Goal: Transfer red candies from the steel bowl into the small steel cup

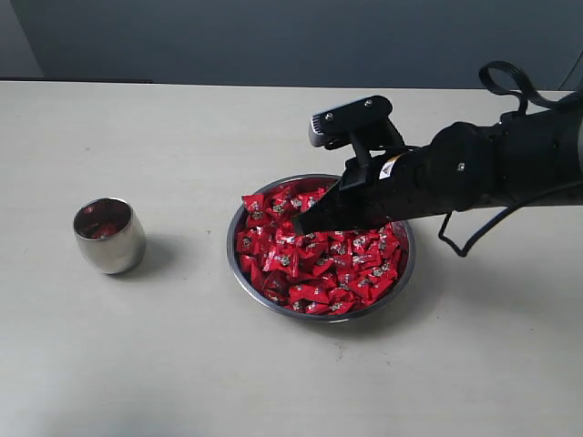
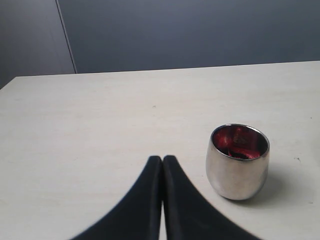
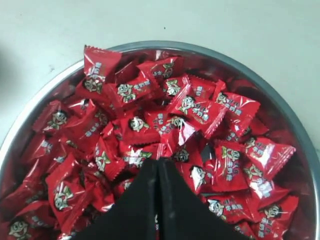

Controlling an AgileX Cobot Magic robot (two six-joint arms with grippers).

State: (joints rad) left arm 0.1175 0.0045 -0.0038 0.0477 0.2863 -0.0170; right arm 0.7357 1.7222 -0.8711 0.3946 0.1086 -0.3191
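The steel bowl (image 1: 231, 258) sits mid-table, heaped with red candies (image 1: 319, 266). My right gripper (image 1: 297, 225) reaches in from the right, shut, its tips down at the top of the pile. In the right wrist view the black fingers (image 3: 172, 200) meet with no gap at the gripper tip (image 3: 159, 161), among red candies (image 3: 150, 112) inside the bowl's rim (image 3: 200, 49); no candy shows between them. The small steel cup (image 1: 109, 238) stands upright to the bowl's left. My left gripper (image 2: 162, 158) is shut and empty raised above the table, facing the cup (image 2: 237, 175), whose inside shows red wrappers (image 2: 241, 144).
The pale table (image 1: 182, 364) runs back to a dark wall (image 1: 273, 36). The right arm's black body and looped cable (image 1: 501, 164) hang over the bowl's right side.
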